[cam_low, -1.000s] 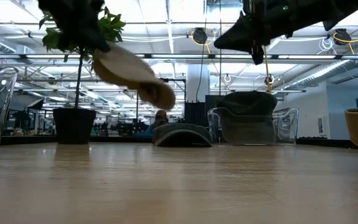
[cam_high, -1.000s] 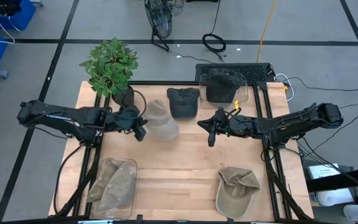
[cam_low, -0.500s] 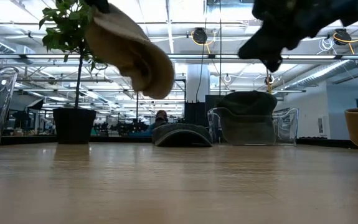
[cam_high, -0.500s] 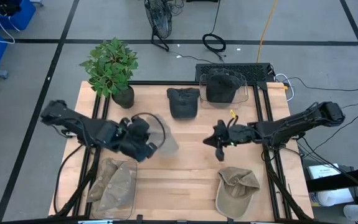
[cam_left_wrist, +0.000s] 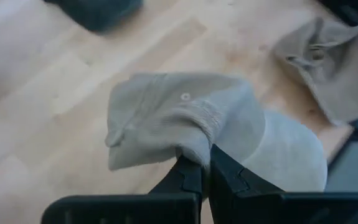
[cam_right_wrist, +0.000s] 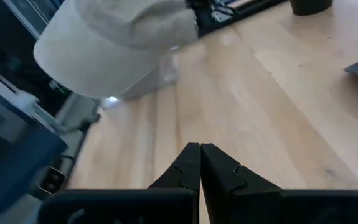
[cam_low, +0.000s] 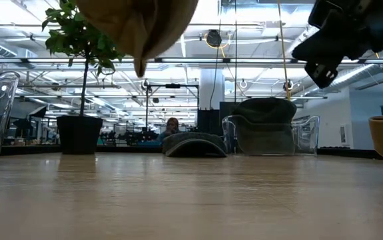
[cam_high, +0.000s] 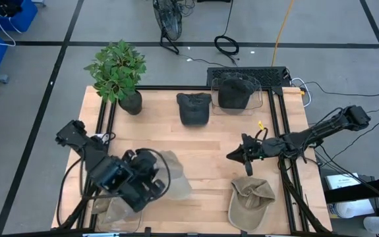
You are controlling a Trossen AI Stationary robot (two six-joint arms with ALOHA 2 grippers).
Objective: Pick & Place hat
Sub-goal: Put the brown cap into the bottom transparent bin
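Since the earlier frame, left gripper has swung toward the desk's front-left, pinching the tan hat aloft to the right of the clear bin; right gripper, fingers pressed together, hovers mid-right

Hat: the pale beige fabric cap I'm carrying, pinched at its crown fold

Pose: lifted off the wood, brim drooping

Place: front-left, over bare wood to the right of the clear bin holding another tan cap

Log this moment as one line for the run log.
left gripper: shut on tan hat, carried above table | right gripper: shut, empty, hovering | clear bin: near
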